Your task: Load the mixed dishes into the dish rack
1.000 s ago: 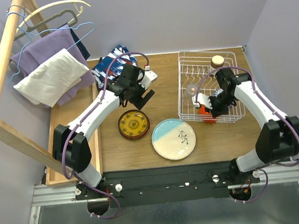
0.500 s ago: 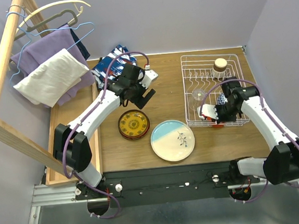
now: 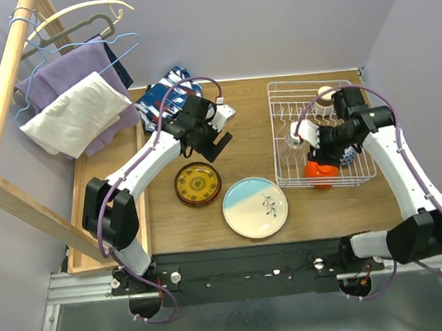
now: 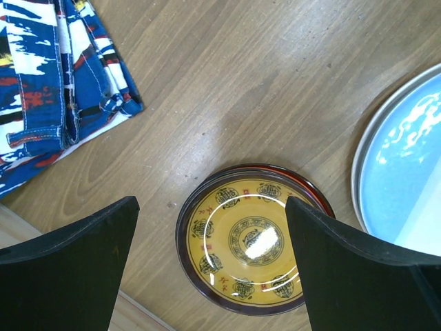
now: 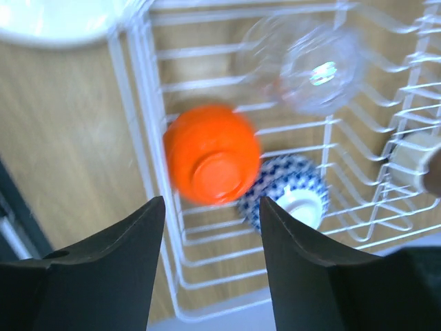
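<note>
Lifted off orange bowl (image 3: 320, 171) and drawn back toward far side of rack (image 3: 301, 112) since 1 s ago: right gripper (image 3: 324, 150). Also slid right and squared to table (image 3: 240, 117) edge in that span: rack. Barely any change at left arm.

Right gripper now spread wide and empty, hanging over rack. Looks like a release just finished, with height kept for clearance above tines. Orange bowl upside-down by rack's near side, likely for draining. Touching or just beside blue bowl (image 3: 345, 154), cannot tell which. Glass (image 3: 290, 153) at rack's left side, too blurred in wrist view to judge upright or tipped. Cup (image 3: 323, 93) at far end.

Left gripper (image 3: 213, 147) also wide, holding nothing, poised above dark plate (image 3: 198, 184), presumably lined up for next pick. Little to grab on a flat plate lying on another, so probably a rim pinch.

Count:
- At least 3 plates, all on table outside rack: dark plate on top of a reddish-rimmed one, and blue plate (image 3: 255, 206) near them, not touching.
- 2 bowls, 1 glass and 1 cup inside rack.
- 4 of at least 7 visible dishes loaded.
- No red-patterned bowl in sight.
- 1 cloth (image 3: 161, 101) at far left, not for loading.
</note>
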`<state>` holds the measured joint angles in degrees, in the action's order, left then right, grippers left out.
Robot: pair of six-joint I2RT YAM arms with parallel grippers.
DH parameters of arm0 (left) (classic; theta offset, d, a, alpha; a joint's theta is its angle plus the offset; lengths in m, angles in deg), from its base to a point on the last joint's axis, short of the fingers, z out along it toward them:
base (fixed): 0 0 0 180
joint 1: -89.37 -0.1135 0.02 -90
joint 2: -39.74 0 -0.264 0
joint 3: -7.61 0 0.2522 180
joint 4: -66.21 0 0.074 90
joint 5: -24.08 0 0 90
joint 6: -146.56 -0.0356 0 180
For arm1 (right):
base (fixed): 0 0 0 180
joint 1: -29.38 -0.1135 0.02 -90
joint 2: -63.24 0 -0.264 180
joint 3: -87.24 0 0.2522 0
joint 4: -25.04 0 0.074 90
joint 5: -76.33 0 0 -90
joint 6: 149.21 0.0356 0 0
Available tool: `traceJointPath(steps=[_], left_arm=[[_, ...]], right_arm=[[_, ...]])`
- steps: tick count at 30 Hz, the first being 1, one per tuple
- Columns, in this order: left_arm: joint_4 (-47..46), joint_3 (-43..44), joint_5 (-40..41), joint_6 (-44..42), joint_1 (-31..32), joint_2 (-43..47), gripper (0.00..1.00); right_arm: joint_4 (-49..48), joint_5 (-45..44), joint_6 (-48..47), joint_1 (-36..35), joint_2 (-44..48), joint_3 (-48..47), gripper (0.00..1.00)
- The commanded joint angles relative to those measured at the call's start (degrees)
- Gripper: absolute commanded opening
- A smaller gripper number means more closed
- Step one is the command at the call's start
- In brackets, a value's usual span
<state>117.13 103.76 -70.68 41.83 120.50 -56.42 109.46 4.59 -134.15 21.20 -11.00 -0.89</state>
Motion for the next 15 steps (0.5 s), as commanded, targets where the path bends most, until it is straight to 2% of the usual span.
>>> traceJointPath(steps=[1,6,7,8,12,15], left_arm=[[0.01,0.49,-1.84,0.92,-0.20,0.18,0.97],[1.06,-0.12,-1.84,1.19,-0.20,0.01,0.97],[1.41,-0.12,-1.84,1.01,-0.20,0.09,0.97],[1.68,-0.04,-1.84,1.01,-0.20,0.10,0.97],[2.65,-0.39,-1.31,0.13,-0.20,0.27,0.97],[2.65,-0.39,-0.35,0.04,-0.20,0.10,0.97]], right_arm=[[-10.52,7.93,15.93,-0.08,-5.47,-4.20,0.71],[-15.89,10.64,21.05,0.01,-18.10,-9.29,0.77],[-15.90,11.61,21.84,-0.08,-19.79,-12.44,0.93],[-15.03,12.67,21.76,0.10,-21.81,-14.03,1.00],[-15.98,16.71,24.39,0.10,-27.09,-18.61,1.00],[-14.15,16.11,24.40,0.10,-30.96,-21.34,1.00]])
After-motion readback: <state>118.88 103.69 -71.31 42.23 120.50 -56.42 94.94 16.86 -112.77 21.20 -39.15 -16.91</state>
